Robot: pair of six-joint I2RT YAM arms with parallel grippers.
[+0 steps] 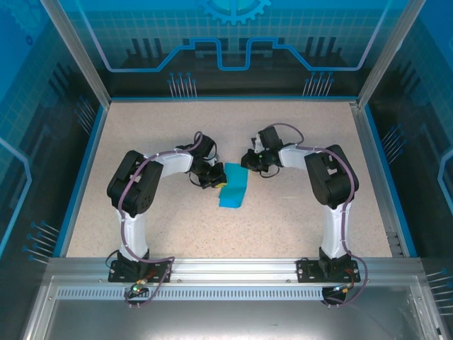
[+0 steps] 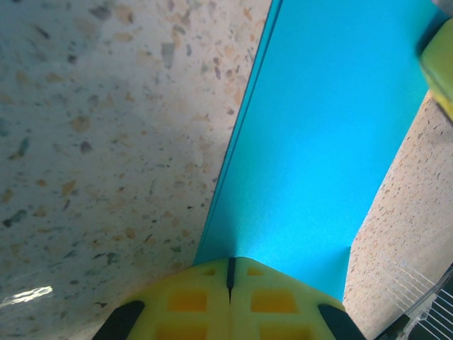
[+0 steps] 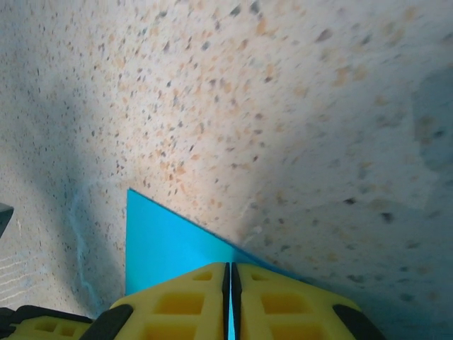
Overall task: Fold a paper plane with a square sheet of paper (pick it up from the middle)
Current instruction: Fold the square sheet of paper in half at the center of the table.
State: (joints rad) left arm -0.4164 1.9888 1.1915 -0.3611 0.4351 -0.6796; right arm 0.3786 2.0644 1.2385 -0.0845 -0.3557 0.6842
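Tightly shut; both fingers (image 2: pixel 187 303) pinch paper (image 2: pixel 318 142)

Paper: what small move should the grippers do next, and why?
Probably lay the paper flat on the table and press its fold. It looks folded double, and the left gripper is shut on it and the right gripper is slightly open near its far end.

A speckled beige table top (image 1: pixel 297 134) sits inside a blue rim (image 1: pixel 90 152). 2 silver metal posts (image 1: pixel 74 49) rise at its far corners, framing a glossy blue back wall (image 1: pixel 318 35) printed with a gear (image 1: pixel 233 8) and circuit lines (image 1: pixel 134 71). A metal rail (image 1: pixel 233 265) runs along the near edge.
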